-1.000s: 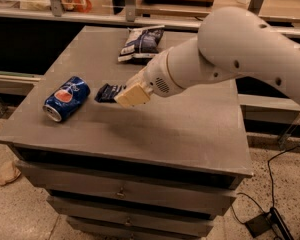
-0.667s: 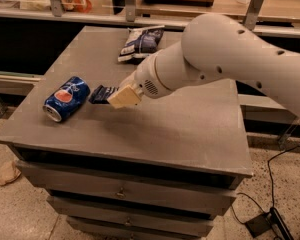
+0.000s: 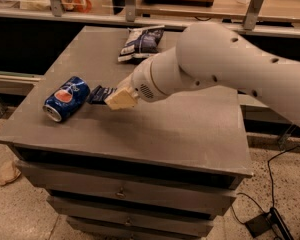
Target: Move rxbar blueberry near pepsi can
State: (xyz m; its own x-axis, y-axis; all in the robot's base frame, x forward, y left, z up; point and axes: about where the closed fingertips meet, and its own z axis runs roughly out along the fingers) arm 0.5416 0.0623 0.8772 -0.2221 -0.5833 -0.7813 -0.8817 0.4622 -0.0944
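The pepsi can (image 3: 66,98) lies on its side near the left edge of the grey cabinet top (image 3: 180,129), its silver end toward the front. The rxbar blueberry (image 3: 100,94), a small dark navy wrapper with white lettering, sits just right of the can, almost touching it. My gripper (image 3: 116,98) with cream fingers (image 3: 122,100) is shut on the bar's right end, low over the surface. The white arm reaches in from the right and hides the rest of the bar.
A crinkled blue-and-white chip bag (image 3: 140,41) lies at the back of the cabinet top. Metal rails and shelving stand behind. Drawers (image 3: 125,191) are below the top. A black cable (image 3: 270,219) lies on the floor at the right.
The gripper has moved left with the rxbar in it, bringing the bar from a short gap away to right beside the can. The can and chip bag have not moved.
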